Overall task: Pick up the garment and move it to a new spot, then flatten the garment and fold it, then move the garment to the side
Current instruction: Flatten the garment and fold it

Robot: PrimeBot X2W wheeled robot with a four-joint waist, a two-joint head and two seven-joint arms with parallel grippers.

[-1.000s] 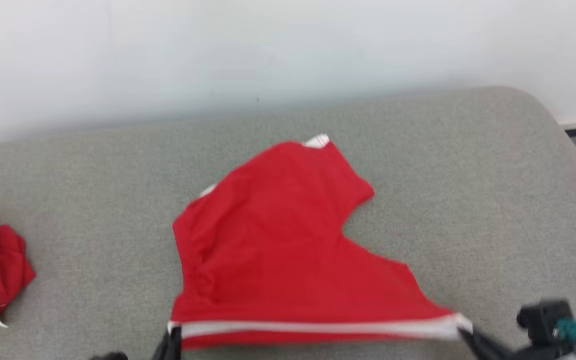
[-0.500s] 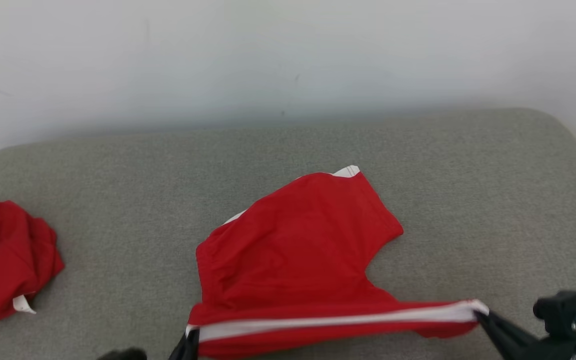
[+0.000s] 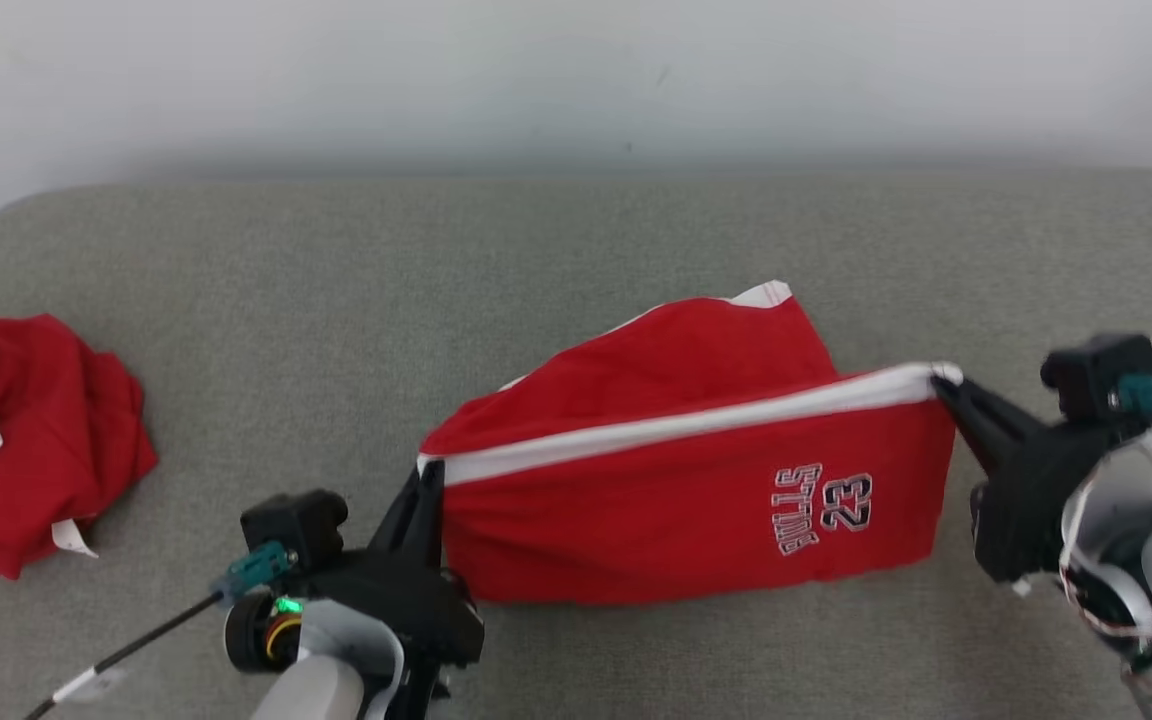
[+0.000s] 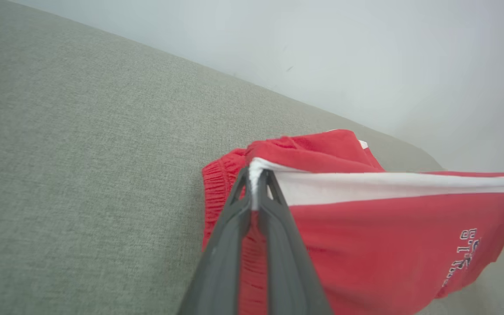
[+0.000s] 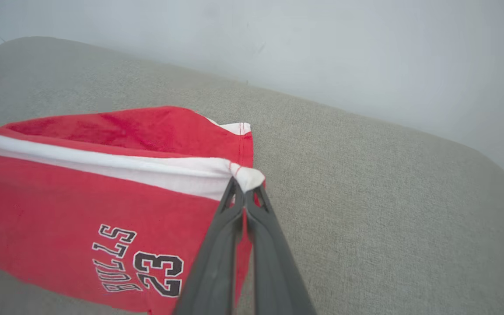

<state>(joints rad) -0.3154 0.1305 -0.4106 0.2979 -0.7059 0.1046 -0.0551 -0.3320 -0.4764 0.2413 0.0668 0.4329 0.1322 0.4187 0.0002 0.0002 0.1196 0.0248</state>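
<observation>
The left gripper (image 3: 429,472) has its two long dark fingers squeezed together on one end of the white stripe (image 3: 686,425) of the red cloth shorts (image 3: 676,530) \- in the left wrist view the white edge sits pinched right between the tips, by the crinkly waist. The right gripper (image 3: 942,385) is squeezed tight on the other end of the stripe, at the leg corner, and a small white bit pokes out past its tips. The stripe is pulled straight between the two grippers. It runs from left to right across the head view, with the right end a bit nearer the white wall (image 3: 576,70). The front of the shorts hangs down from the stripe and shows black and white letters and the number 23 (image 3: 826,510), turned sideways in the head view. The rest of the shorts lies behind on the grey cloth cushion (image 3: 236,300), pointing toward the wall. There is bare cushion behind the shorts and on both sides \- a crumpled red and white garment (image 3: 36,440) lies well apart at the left edge, near the cushion's round back corner
</observation>
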